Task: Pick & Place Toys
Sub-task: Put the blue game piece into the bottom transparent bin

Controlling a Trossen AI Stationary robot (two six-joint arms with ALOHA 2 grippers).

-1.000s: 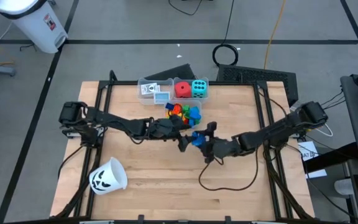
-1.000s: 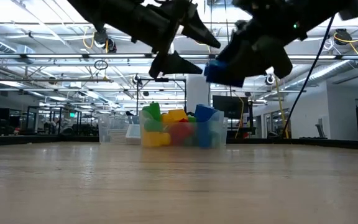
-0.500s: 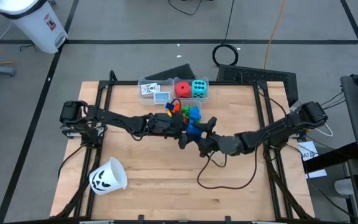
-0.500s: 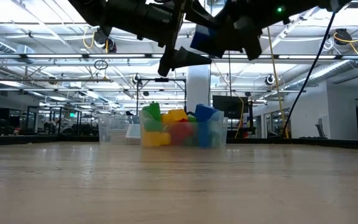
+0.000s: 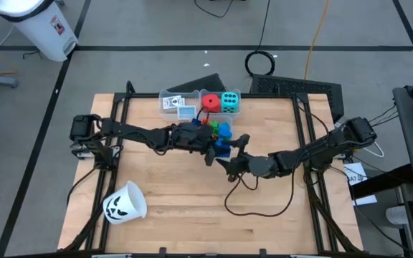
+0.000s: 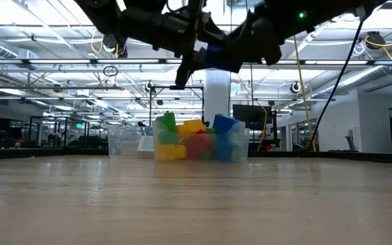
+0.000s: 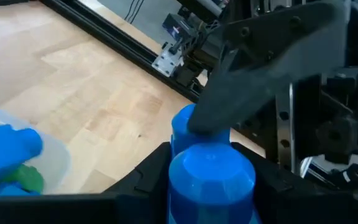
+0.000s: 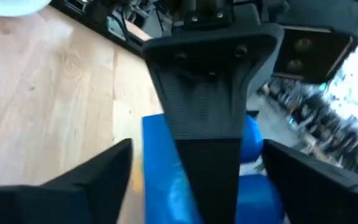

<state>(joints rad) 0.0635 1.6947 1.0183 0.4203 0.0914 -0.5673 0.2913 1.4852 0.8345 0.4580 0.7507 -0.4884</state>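
Note:
A blue block (image 5: 221, 149) hangs in the air over the table's middle, just in front of a clear bin (image 5: 211, 130) heaped with coloured blocks. My left gripper (image 5: 214, 150) reaches in from the left and is shut on the block. My right gripper (image 5: 231, 153) comes from the right. It is open, with its two fingers (image 8: 73, 186) standing wide on either side of the block (image 8: 160, 155) and of the left gripper's finger. In the low view the block (image 6: 218, 56) shows high above the tabletop between both grippers. My left gripper pinches the blue block's two opposite sides (image 7: 180, 180) between its two fingers. The fingers come roughly level from the table's left. The block is lifted clear of the table. My right gripper's finger (image 7: 260, 74) lies close over the block's far end; whether it touches, I cannot tell.
Behind the block bin stand clear bins with a red and a cyan die (image 5: 221, 102) and picture cards (image 5: 177, 104). A white cup with a pumpkin face (image 5: 124, 203) lies at the near left. A black cable (image 5: 257, 201) trails over the near middle of the table.
My right gripper has carried the blue block up and toward the far left, to my left gripper. The left gripper has shut on the block and the right gripper has opened. The block stays in the air.

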